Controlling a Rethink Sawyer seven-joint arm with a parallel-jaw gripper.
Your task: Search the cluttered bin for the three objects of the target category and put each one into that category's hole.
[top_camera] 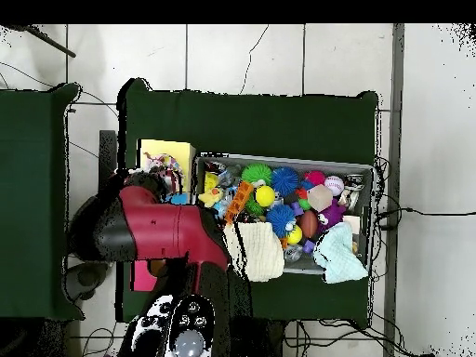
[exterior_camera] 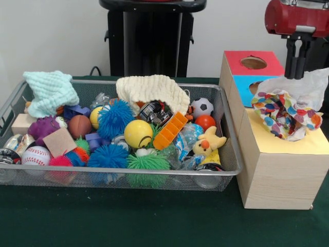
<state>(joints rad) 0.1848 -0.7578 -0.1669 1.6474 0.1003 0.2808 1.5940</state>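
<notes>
Item 1, polka-dot bag (exterior_camera: 285,114): thin wrinkly plastic, white with coloured dots, lying crumpled on the yellow top (exterior_camera: 288,144) of the nearest wood-grain box, bunched with a plain white bag (exterior_camera: 303,87) that is rising behind it. Both are sitting where the hole should be; the hole itself is covered and not showing.

Item 2, gripper (exterior_camera: 296,67): hanging directly over the white plastic, its 2 dark fingers (exterior_camera: 303,62) standing close together with their tips at or in the upper folds. Whether they are pinching plastic or just touching it cannot be told.

Item 3, red-topped box (exterior_camera: 253,63) and blue-topped box (exterior_camera: 252,85): standing behind the yellow one, holes uncovered.

Item 4, bin (exterior_camera: 229,128): wire mesh, just beside the yellow box, crowded with spiky balls, a yellow ball (exterior_camera: 138,134), a baseball (exterior_camera: 36,155), a mint cloth (exterior_camera: 50,91) and a cream cloth (exterior_camera: 151,90). No third bag is showing plainly.

Handling note: the bags are light and springy, so they are likely needing a straight downward push at the centre of the bundle until no folds are catching on the rim.
</notes>
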